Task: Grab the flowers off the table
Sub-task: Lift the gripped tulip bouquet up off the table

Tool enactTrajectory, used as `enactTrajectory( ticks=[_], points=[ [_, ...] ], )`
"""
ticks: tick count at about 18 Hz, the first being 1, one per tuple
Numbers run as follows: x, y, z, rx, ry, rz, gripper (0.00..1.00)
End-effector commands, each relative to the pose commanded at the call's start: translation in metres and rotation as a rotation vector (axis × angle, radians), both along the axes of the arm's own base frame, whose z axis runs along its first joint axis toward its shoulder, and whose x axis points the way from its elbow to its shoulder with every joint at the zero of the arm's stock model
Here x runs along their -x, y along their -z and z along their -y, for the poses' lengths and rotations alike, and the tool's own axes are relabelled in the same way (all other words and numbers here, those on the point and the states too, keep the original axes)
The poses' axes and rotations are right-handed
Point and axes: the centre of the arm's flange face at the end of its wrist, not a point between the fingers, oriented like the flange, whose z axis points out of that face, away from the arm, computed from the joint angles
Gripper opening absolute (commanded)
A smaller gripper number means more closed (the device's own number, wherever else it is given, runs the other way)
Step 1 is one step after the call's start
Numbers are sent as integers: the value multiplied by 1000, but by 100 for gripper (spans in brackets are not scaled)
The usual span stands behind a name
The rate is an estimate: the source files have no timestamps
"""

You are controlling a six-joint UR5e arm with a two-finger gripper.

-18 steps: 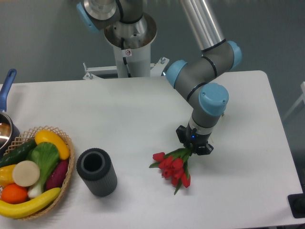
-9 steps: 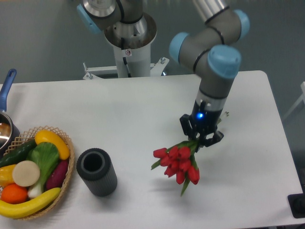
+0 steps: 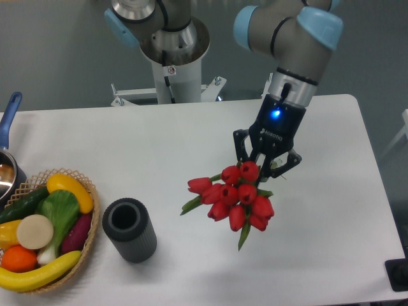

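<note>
The flowers (image 3: 234,197) are a bunch of red tulip buds with green leaves, hanging in the air above the white table (image 3: 191,140) right of centre. My gripper (image 3: 266,167) is shut on their stems and holds them well above the tabletop. The buds point toward the camera and down-left. The stems are mostly hidden behind the buds and the fingers.
A dark grey ribbed cylinder vase (image 3: 129,229) stands upright left of the flowers. A wicker basket (image 3: 89,217) of fruit and vegetables sits at the front left edge. A pot with a blue handle (image 3: 9,115) is at the far left. The robot base (image 3: 172,51) stands behind the table.
My gripper has risen with the flowers in it. The bunch left the tabletop and now hangs higher and looks larger.
</note>
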Motion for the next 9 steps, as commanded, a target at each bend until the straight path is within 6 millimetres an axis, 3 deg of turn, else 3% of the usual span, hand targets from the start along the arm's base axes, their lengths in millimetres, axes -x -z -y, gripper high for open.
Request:
enactTrajectory(
  ticks=[9],
  points=[
    [8, -10, 8, -64, -4, 24, 23]
  ],
)
